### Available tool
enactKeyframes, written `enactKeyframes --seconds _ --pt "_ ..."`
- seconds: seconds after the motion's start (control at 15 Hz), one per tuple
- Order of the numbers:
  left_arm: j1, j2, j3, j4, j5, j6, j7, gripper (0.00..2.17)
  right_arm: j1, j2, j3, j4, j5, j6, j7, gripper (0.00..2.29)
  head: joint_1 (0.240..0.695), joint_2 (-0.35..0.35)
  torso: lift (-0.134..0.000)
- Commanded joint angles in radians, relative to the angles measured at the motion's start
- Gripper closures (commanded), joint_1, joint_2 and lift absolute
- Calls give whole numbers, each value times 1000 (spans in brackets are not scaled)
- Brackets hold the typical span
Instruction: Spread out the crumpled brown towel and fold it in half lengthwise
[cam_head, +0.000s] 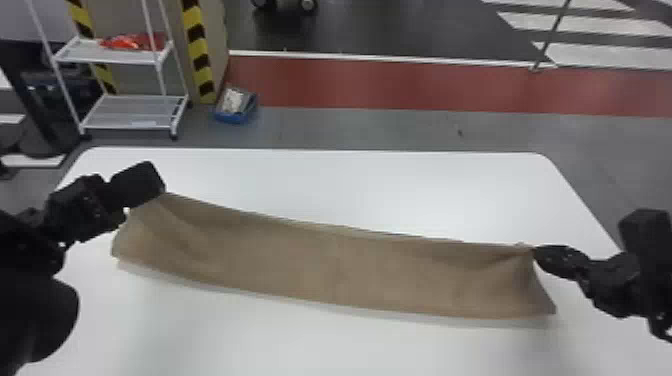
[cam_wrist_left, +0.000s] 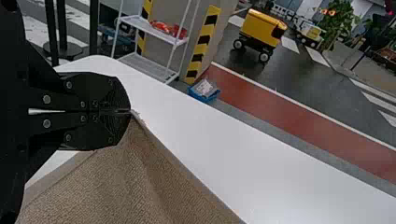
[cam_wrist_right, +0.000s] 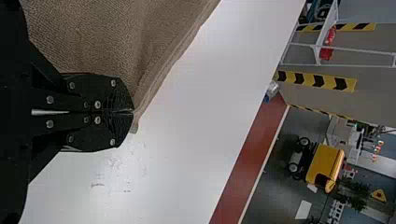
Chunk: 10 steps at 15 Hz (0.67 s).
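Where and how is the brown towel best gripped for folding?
Probably at its two far corners, each from its outer end, where the left gripper and right gripper pinch it: the towel's far long edge spans nearly straight between them.

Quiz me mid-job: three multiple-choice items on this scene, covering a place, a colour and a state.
1. Where on the towel is the left claw?
A) far left corner
B) near right corner
C) middle

2. What colour is the table?
A) red
B) black
C) white

3. How is the right claw?
A) wide open
B) shut on the towel
C) shut, empty

1: A, as the left claw meets the towel at its far left corner.
2: C, as the bare top around the towel is white.
3: B, as cloth is pinched between its tips.
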<state>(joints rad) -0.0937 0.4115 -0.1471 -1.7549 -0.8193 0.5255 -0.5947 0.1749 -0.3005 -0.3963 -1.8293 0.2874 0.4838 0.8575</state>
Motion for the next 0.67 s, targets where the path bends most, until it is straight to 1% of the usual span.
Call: enactKeyframes --seconds 0.0,0.2,0.47,0.6 --pt "-9 0 -5 3 0 11 4 1878 0 0 -3 4 -1 3 0 1315 695 -86 -123" --pt "-20 -7 -8 2 0 11 7 1878 0 4 2 5 -1 3 0 1315 695 -86 -123" --pt "-26 0 4 -21 -1 17 -1 1878 -2 4 -21 4 -11 13 2 1315 695 -88 -123" --pt "-35 -8 -5 -20 -6 17 -2 1878 0 8 -16 2 -11 31 2 1315 695 -91 -123"
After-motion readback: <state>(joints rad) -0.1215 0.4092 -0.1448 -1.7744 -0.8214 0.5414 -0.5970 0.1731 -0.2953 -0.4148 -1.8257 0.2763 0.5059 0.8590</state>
